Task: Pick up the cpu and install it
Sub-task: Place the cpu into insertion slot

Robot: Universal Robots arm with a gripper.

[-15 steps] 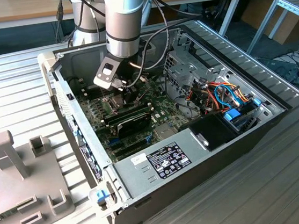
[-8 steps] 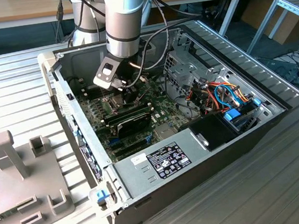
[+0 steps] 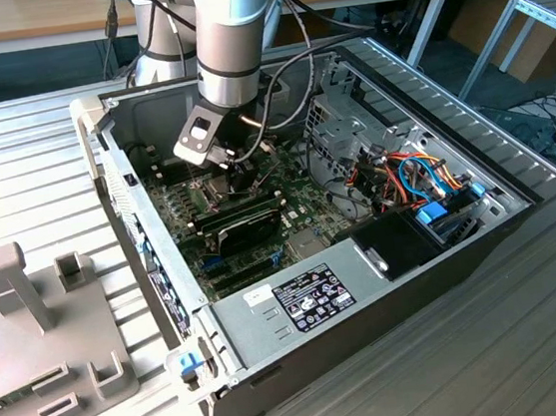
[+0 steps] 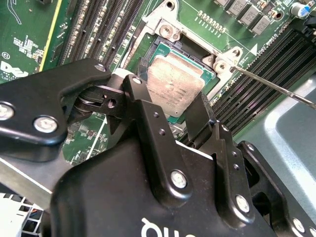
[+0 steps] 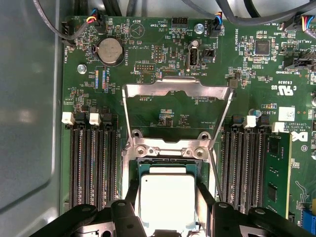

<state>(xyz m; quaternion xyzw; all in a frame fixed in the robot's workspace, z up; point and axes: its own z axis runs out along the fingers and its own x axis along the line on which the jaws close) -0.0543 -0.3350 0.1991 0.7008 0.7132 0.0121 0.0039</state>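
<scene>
The cpu [image 5: 167,197] is pinched at two opposite edges by the end effector [image 4: 170,101], at the socket [image 5: 163,165] beside the swung-open frame [image 5: 176,85]; if it is seated askew, socket contacts could be bent

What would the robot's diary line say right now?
hand: grips cpu by its sides | cpu: at socket | frame: open

Bright, even light; pale glare washes the top of the cpu [image 4: 175,86]
</scene>
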